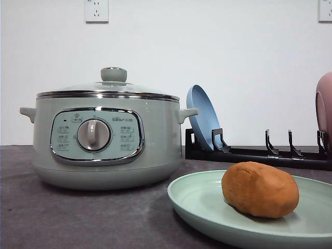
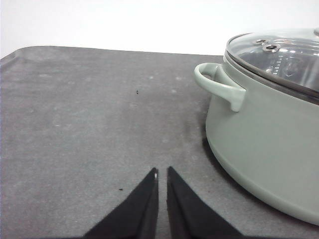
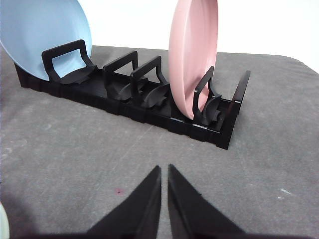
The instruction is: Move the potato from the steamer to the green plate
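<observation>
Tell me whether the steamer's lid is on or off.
On. The glass lid sits flat on the steamer, its rim seated all round and its knob upright on top; the left wrist view shows it closed too.

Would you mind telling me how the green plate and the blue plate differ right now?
The green plate lies flat on the table, while the blue plate stands on edge in the black rack. The green plate carries the potato; the blue plate carries nothing. Both are round, shallow and pastel-coloured.
</observation>
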Tool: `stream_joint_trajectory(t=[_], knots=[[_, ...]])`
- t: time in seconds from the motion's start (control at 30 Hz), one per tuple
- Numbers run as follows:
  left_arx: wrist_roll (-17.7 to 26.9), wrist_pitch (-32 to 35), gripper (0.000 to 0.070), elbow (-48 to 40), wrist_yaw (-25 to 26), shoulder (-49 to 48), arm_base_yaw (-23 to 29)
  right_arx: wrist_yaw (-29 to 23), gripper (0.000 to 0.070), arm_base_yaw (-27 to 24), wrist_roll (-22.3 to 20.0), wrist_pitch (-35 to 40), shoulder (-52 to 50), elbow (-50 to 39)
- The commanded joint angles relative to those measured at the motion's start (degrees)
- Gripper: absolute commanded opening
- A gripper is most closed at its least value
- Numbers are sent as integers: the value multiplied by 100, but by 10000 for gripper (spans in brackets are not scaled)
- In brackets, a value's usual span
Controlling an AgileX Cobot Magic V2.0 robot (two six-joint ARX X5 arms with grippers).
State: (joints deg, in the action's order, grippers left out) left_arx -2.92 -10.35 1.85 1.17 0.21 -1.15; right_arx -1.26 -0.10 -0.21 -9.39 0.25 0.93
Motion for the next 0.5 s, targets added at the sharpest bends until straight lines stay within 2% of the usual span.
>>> stream_joint_trajectory(t=[0.0, 0.47], knots=[[-37, -39, 25, -116, -35, -2, 7, -9, 11, -13, -6, 62, -4, -26], [-35, -39, 26, -116, -37, -2, 7, -9, 11, -13, -4, 61, -4, -26]])
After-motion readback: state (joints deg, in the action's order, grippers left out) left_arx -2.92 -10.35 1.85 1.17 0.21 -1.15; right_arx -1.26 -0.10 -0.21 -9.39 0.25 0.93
